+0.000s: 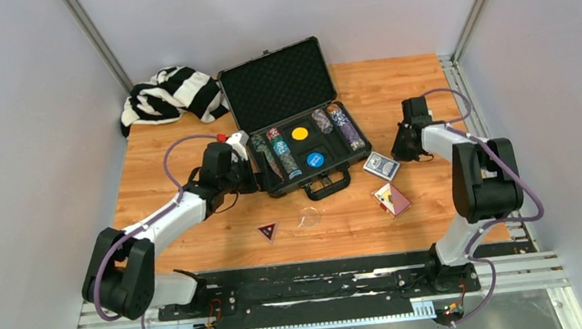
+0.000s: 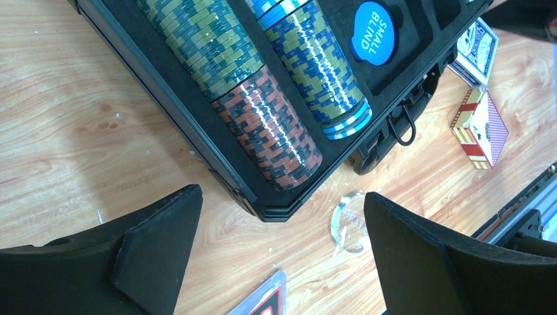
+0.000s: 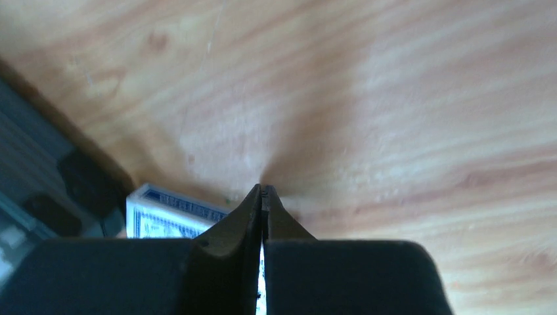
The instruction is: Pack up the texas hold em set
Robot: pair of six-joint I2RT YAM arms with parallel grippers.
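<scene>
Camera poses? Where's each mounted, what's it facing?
Top external: above, behind the robot, looking down on the open black hard case; both arms show.
Left wrist: looks past the open left gripper at case corner and multicoloured poker chip stacks.
Right wrist: low over the wooden table, shut right gripper in front.
Shared: blue-backed card deck, in all three.

Open case (image 1: 278, 83) fills the middle; blue deck (image 1: 381, 166), red deck (image 1: 392, 199) clutter its right.

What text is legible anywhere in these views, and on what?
"SMALL BLIND": on the blue disc.
Blue-backed card deck: print too small to read.
Red-backed card deck: print blurred, unreadable.
Yellow disc: no text readable.
Dark triangular piece: red mark, illegible.
</scene>
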